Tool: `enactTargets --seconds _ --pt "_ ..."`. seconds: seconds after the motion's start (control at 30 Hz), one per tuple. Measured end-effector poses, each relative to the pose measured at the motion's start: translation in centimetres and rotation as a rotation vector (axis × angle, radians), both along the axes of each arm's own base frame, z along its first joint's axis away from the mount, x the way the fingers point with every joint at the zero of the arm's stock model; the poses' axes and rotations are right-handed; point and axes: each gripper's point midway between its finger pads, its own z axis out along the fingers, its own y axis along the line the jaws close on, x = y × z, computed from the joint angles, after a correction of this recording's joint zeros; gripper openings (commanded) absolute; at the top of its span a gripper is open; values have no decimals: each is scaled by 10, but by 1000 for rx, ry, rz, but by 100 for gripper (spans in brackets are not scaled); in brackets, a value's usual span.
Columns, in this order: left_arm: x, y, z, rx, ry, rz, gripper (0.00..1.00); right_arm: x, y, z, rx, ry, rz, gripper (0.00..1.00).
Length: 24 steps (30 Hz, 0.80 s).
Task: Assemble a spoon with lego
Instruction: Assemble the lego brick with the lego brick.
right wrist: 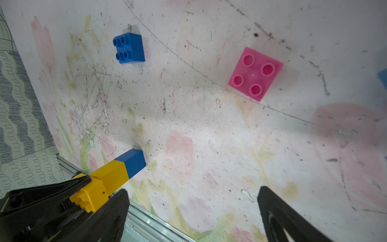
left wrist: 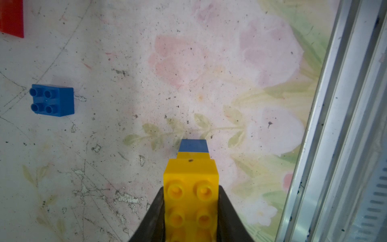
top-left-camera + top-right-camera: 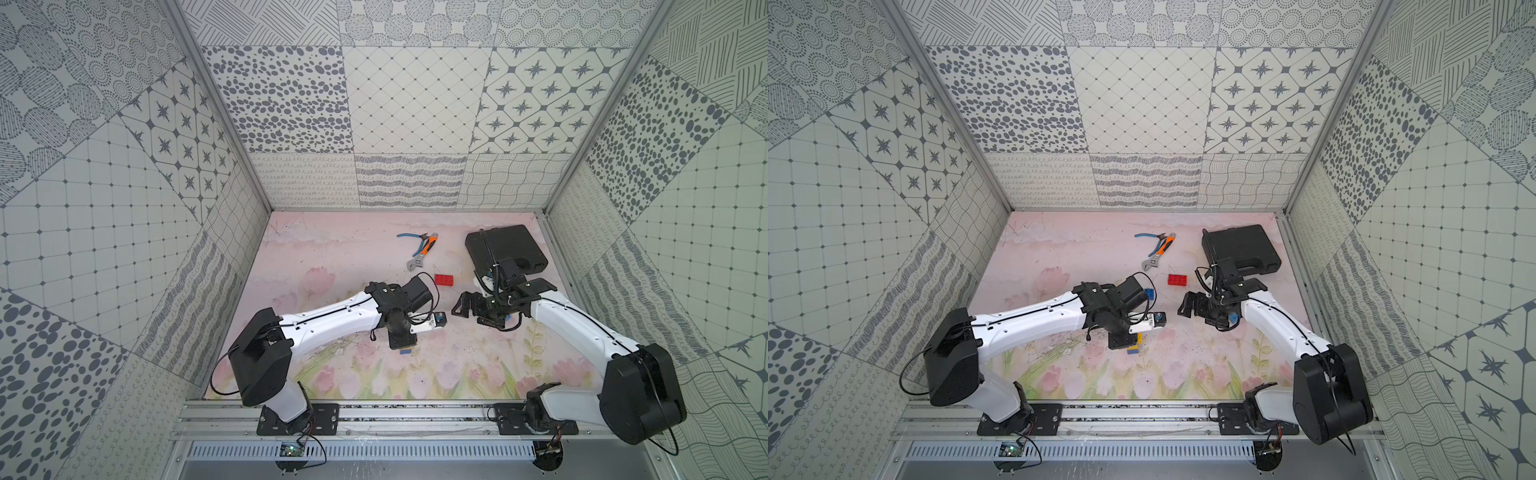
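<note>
Three loose bricks and one held stack are listed, all of glossy moulded plastic with round studs.

1. Partly built spoon handle (image 2: 191, 167): one narrow stack of two yellow sections and one blue end section, square in section. It is clamped at its yellow studded end by the left gripper (image 2: 191, 189), whose black tapered jaws are pressed against both flanks. The blue tip is held just over the mat (image 3: 324, 249). In both top views it sits at frame centre, slightly below the middle.
2. Red oblong brick (image 3: 444, 280): one, lying flat, studs up, right of frame centre in both top views.
3. Blue square brick (image 2: 52, 100): one, with four studs, well apart from the stack.
4. Pink square brick (image 1: 255, 74): one, with four hollow studs, shown only by the right wrist camera, apart from the blue one.

The right gripper (image 1: 192, 190) is seen with its jaws spread wide and nothing between them.

Surroundings: the mat is a pale pink floral print, scratched and speckled. One pair of blue-handled pliers (image 3: 409, 237) and one orange-handled wrench (image 3: 424, 253) are crossed in the upper centre of the mat. One black case (image 3: 505, 247) lies to their right. Most of the stack is covered by the left arm (image 3: 332, 320) in the top views.
</note>
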Motion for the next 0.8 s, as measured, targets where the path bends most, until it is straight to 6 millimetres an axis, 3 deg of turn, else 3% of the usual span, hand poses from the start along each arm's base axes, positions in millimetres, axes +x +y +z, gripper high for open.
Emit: enactTargets --seconds 0.6,0.7,0.8 --pt "-1 -1 -6 -23 1 5 16 1 -2 -1 -11 -4 0 98" --pt "0 -1 -5 -30 -1 11 20 1 -2 -1 -11 -4 0 98" --pt "0 -1 -4 -32 -4 12 31 0 -2 -2 -11 -2 0 98"
